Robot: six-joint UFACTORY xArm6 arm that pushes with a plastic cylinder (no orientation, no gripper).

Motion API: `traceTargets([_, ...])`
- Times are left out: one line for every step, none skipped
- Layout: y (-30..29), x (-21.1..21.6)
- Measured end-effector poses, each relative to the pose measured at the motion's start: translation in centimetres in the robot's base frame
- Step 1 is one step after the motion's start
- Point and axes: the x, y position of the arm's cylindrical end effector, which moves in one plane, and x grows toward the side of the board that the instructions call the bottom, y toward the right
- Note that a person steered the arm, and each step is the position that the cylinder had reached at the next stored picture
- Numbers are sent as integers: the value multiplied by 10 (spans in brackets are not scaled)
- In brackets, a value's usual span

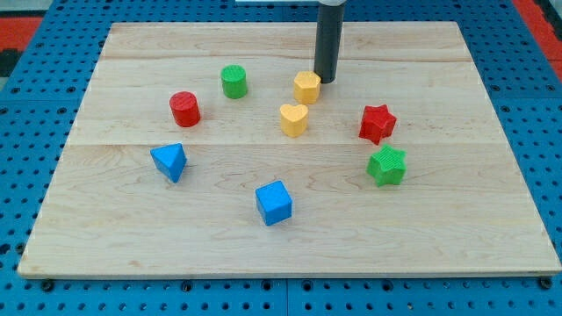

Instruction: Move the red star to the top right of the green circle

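Observation:
The red star (378, 123) lies on the wooden board at the view's right of centre. The green circle (234, 82) stands far to its left, nearer the view's top. My tip (327, 81) rests on the board beside the right edge of the yellow hexagon (306, 87), between the green circle and the red star, up and to the left of the star and apart from it.
A yellow heart (294, 118) lies just below the hexagon. A green star (387, 166) sits right below the red star. A red circle (185, 109), a blue triangle (169, 161) and a blue cube (274, 203) lie left and toward the bottom. The board (474, 228) has blue pegboard around it.

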Motion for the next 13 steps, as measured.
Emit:
traceTargets([-30,-38])
traceTargets([-50,-14])
traceTargets([-39,-5])
traceTargets([40,-45])
traceTargets([148,-1])
traceTargets([154,89])
traceTargets([91,118])
traceTargets([19,118])
traceTargets([16,95])
traceTargets([17,59])
traceTargets([23,21])
traceTargets([97,15])
traceTargets([102,-3])
